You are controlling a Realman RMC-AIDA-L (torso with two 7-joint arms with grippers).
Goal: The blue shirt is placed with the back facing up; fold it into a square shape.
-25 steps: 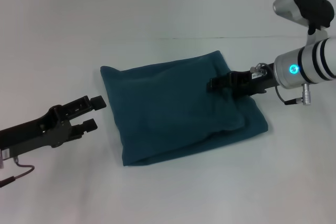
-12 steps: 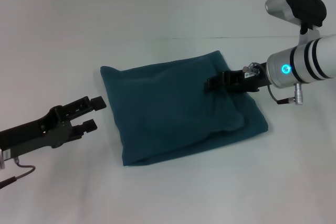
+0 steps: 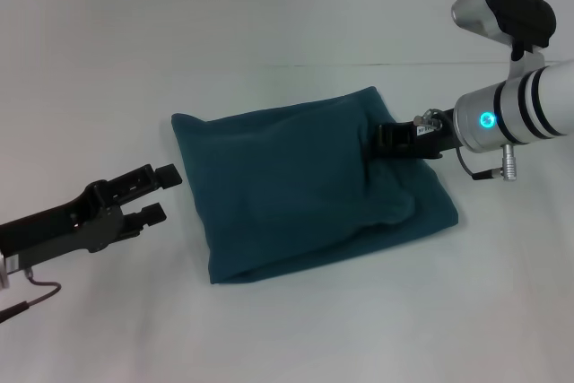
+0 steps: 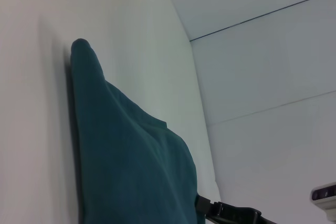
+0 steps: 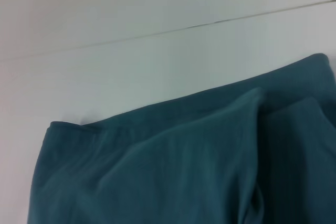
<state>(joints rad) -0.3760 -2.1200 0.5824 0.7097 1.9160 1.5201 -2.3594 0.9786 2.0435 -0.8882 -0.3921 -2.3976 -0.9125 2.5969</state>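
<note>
The blue shirt (image 3: pixel 296 199) lies folded into a rough square in the middle of the white table, plain side up, with a loose fold bulging near its right edge. My right gripper (image 3: pixel 378 141) sits low over the shirt's upper right part, its tip against the cloth. To the left of the shirt, a little off its left edge, my left gripper (image 3: pixel 160 193) hovers open and holds nothing. The left wrist view shows the shirt (image 4: pixel 131 161) from the side, with the right gripper (image 4: pixel 226 212) beyond it. The shirt (image 5: pixel 184 171) fills only the lower part of the right wrist view.
The white table (image 3: pixel 296 329) runs on all sides of the shirt and meets a white wall at a seam (image 3: pixel 404 64) behind it. Nothing else lies on the table.
The right gripper's tip has drawn back toward the right over the shirt. The left arm and the shirt have stayed put.
</note>
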